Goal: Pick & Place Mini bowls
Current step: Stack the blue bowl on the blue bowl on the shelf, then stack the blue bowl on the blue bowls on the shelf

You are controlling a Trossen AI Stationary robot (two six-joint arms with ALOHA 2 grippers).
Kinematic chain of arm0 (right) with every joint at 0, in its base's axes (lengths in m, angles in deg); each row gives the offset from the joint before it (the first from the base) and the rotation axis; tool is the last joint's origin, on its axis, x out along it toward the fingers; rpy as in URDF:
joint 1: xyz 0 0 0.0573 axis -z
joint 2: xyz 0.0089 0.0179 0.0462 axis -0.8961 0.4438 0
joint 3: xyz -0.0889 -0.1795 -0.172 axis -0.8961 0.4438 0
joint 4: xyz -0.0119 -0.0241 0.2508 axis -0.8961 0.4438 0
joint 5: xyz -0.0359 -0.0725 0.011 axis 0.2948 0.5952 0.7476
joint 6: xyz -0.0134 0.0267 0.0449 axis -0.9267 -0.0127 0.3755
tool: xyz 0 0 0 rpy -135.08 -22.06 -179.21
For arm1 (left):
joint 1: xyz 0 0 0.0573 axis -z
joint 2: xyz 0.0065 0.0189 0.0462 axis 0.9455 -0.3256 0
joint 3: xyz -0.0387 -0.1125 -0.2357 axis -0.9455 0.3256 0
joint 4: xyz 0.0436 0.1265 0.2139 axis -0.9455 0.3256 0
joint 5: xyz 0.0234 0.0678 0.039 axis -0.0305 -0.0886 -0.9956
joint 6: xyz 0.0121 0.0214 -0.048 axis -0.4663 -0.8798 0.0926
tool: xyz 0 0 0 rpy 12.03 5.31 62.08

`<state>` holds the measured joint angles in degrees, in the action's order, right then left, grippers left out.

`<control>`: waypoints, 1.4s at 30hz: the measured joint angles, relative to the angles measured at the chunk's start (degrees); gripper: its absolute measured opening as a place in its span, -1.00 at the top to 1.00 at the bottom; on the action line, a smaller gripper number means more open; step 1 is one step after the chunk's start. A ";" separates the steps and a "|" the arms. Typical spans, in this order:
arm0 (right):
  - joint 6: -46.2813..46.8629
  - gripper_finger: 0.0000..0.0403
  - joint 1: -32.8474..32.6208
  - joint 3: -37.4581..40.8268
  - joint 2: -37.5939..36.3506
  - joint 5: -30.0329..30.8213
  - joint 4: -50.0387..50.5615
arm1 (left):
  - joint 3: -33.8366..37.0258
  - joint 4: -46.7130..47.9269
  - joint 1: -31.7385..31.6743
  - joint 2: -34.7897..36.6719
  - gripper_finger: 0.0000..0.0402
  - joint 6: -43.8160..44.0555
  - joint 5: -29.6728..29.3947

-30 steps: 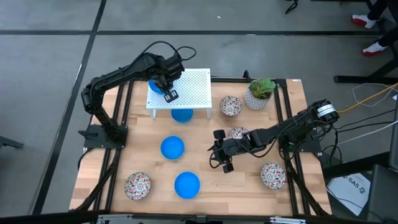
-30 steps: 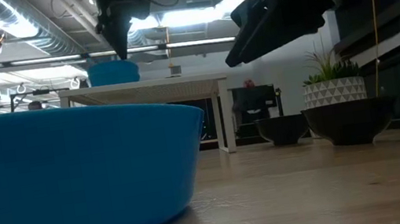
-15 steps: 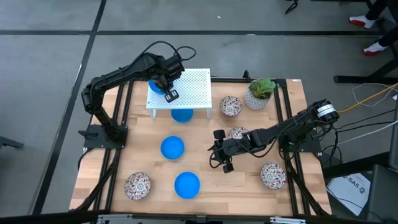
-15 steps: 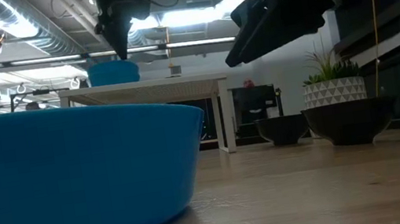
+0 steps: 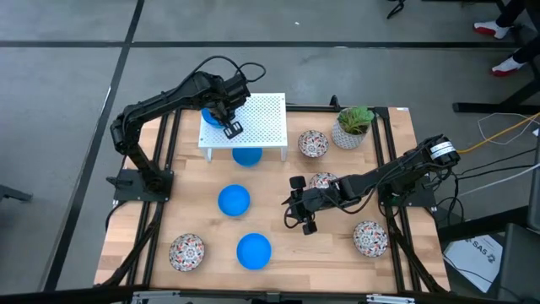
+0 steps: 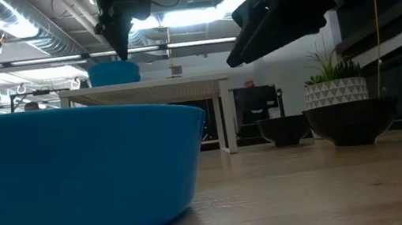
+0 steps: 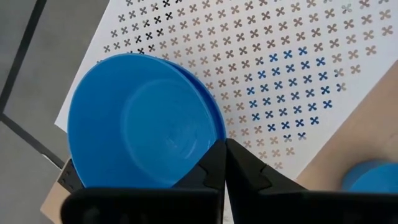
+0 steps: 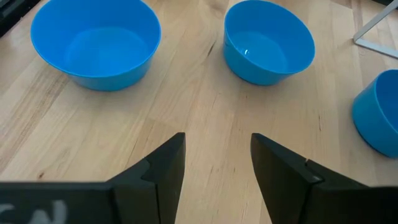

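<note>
1. The left gripper is found over the near-left part of the white perforated stand, its fingers pressed fully together on the rim of a blue bowl; whether that bowl's base rests on the stand cannot be told.
2. Against the earlier frames, no change is noted: the left gripper remains pinched at the same spot, and no bowl has shifted.
3. Just below the stand, a second blue bowl is seen half under its edge.
4. The right gripper is held low over bare table, jaws apart, nothing between them.
5. Ahead of the right gripper, two blue bowls sit apart on the table.
6. Beside and behind the right arm, patterned bowls are recorded; another lies beyond the blue pair.
</note>
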<state>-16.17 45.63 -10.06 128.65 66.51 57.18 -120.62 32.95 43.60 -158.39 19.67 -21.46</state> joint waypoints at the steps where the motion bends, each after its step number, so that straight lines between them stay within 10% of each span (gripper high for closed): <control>1: 0.00 0.10 0.00 0.00 0.00 0.00 0.00 | 0.00 -0.02 0.00 0.00 0.99 0.00 -0.35; 28: -0.59 0.10 0.00 0.00 0.00 -0.02 0.50 | 0.07 -0.71 2.40 7.16 0.99 -2.06 0.07; 36: -1.18 0.10 0.00 -0.02 -0.02 -0.02 -0.40 | 0.61 -3.68 13.16 14.40 0.99 -0.39 3.63; 42: -1.37 0.10 0.22 -0.02 -1.16 -0.07 -1.16 | 14.35 -16.96 26.34 20.15 0.99 3.28 3.00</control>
<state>-17.54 45.85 -10.08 127.48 66.44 56.02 -106.27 15.99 69.94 -138.24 22.95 -18.46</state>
